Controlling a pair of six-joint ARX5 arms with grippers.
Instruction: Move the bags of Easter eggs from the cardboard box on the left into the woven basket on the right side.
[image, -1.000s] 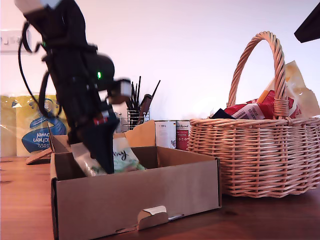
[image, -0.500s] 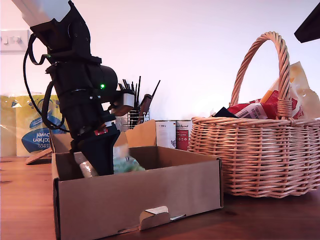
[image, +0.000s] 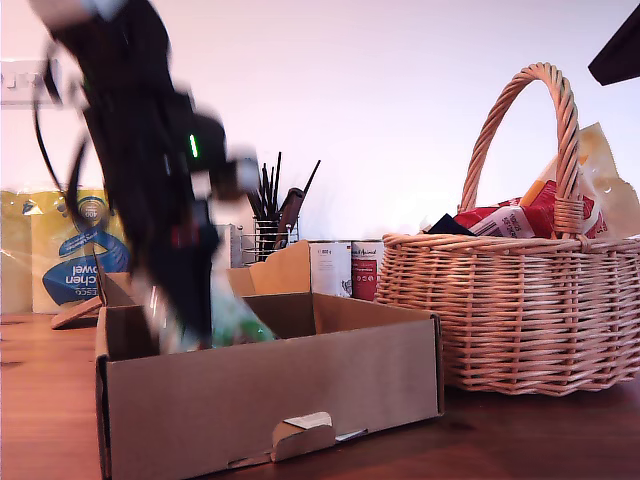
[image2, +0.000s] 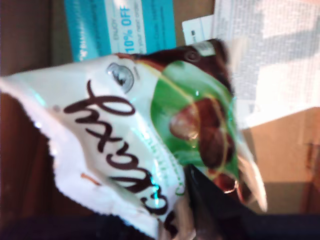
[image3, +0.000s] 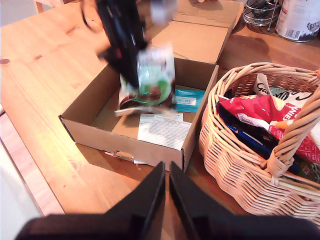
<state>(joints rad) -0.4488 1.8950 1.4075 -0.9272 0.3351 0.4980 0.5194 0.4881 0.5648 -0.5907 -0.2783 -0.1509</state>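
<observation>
The first claw (image3: 131, 75) grips a white-and-green sweet bag (image2: 150, 130) by one end, so the bag hangs within the cardboard box (image: 280, 400), above its floor, free to be carried out. In the second wrist view its long axis runs roughly upright, slightly tilted, printed face outward. The second claw (image3: 165, 187) waits nearly closed and empty above the desk (image3: 45, 75), between box and woven basket (image: 510, 310), which already holds several bags.

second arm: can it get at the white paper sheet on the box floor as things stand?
Probably yes. My second end effector hangs shut high up in front of the cardboard box, off to its right; the white paper sheet lies uncovered just inside. My first end effector and its Galaxy bag sit further back.
</observation>
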